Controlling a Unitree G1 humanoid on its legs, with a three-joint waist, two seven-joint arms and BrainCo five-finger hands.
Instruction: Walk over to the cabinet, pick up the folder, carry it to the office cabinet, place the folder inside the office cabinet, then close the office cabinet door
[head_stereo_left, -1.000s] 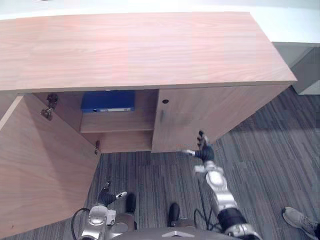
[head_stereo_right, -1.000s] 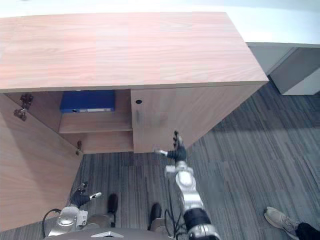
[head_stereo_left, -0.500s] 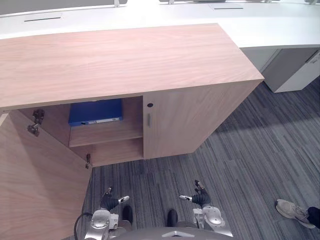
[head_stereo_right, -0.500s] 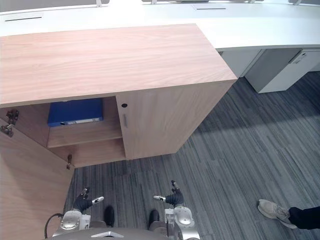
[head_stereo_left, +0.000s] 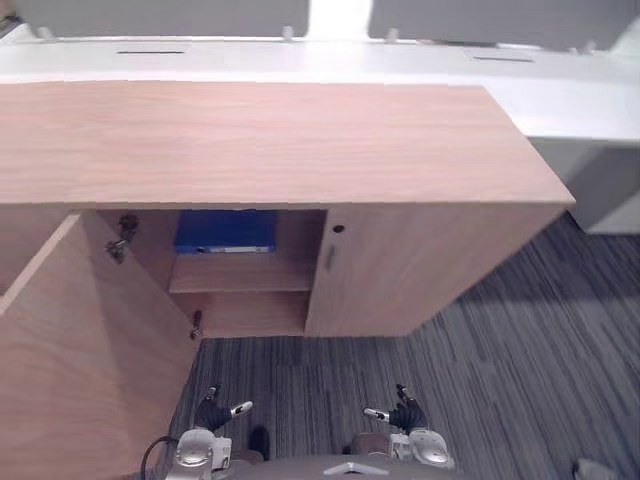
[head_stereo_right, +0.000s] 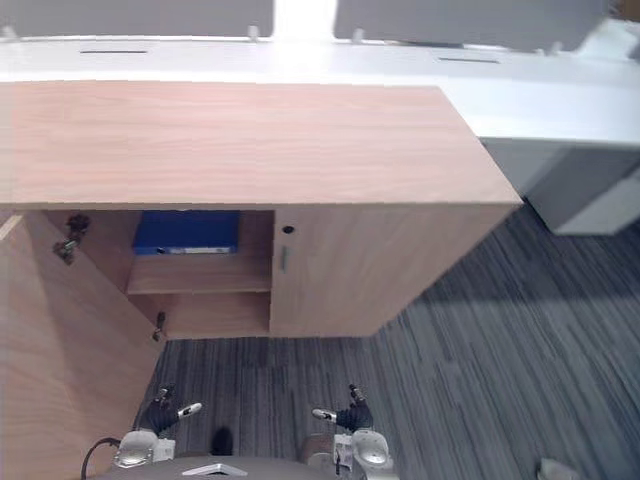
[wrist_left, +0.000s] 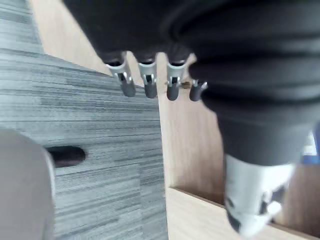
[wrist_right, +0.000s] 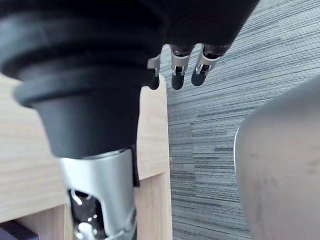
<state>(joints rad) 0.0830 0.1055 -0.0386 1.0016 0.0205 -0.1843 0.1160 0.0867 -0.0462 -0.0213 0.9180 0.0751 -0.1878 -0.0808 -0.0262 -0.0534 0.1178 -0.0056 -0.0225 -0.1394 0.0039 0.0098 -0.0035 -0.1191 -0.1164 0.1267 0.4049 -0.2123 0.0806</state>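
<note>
The blue folder (head_stereo_left: 225, 231) lies flat on the upper shelf in the open left compartment of the wooden cabinet (head_stereo_left: 260, 140). That compartment's door (head_stereo_left: 80, 350) stands swung wide toward me on the left. The right door (head_stereo_left: 420, 270) is closed. My left hand (head_stereo_left: 213, 412) and right hand (head_stereo_left: 405, 415) hang low by my body, well short of the cabinet. Both are open and hold nothing. The wrist views show the straight fingers (wrist_left: 145, 85) of the left and the fingers (wrist_right: 177, 70) of the right over the carpet.
A long white desk (head_stereo_left: 560, 95) with grey screens runs behind the cabinet. Grey striped carpet (head_stereo_left: 500, 340) spreads in front and to the right. The tip of a person's shoe (head_stereo_left: 598, 470) shows at the lower right edge.
My right hand, raised by the closed right door a second ago, has dropped back beside my body. The camera has shifted, so the cabinet looks farther off. The folder has not moved.
</note>
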